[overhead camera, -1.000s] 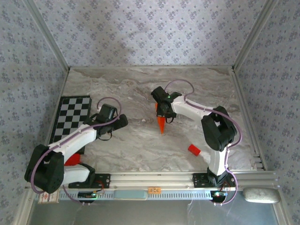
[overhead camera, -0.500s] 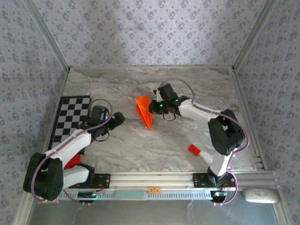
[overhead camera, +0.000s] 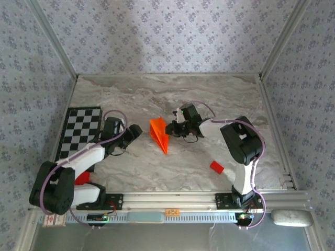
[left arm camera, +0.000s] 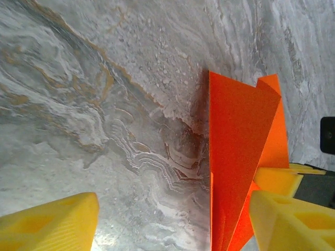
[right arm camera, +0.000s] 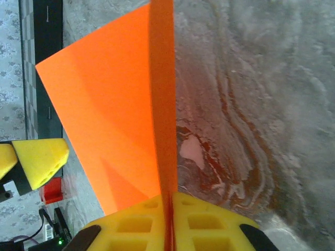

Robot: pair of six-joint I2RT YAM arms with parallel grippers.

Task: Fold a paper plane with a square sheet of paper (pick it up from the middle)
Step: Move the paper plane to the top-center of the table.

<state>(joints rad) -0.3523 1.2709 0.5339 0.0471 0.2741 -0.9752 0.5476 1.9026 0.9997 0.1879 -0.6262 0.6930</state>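
Jaws of right gripper (right arm camera: 168,212) pinch paper plane (right arm camera: 104,104); left gripper (left arm camera: 170,212) agape

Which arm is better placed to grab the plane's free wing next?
Left, probably. The left hand is open and faces the paper plane, one finger beside its wing; the right hand is shut on the fold.

Bottom edge crops paper plane (left arm camera: 238,157) in left wrist view.

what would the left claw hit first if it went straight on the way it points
Probably the plane, standing just ahead of the left claw, a little right of centre, pinched by the right claw. Depth is unclear, so it might slip past onto the table.
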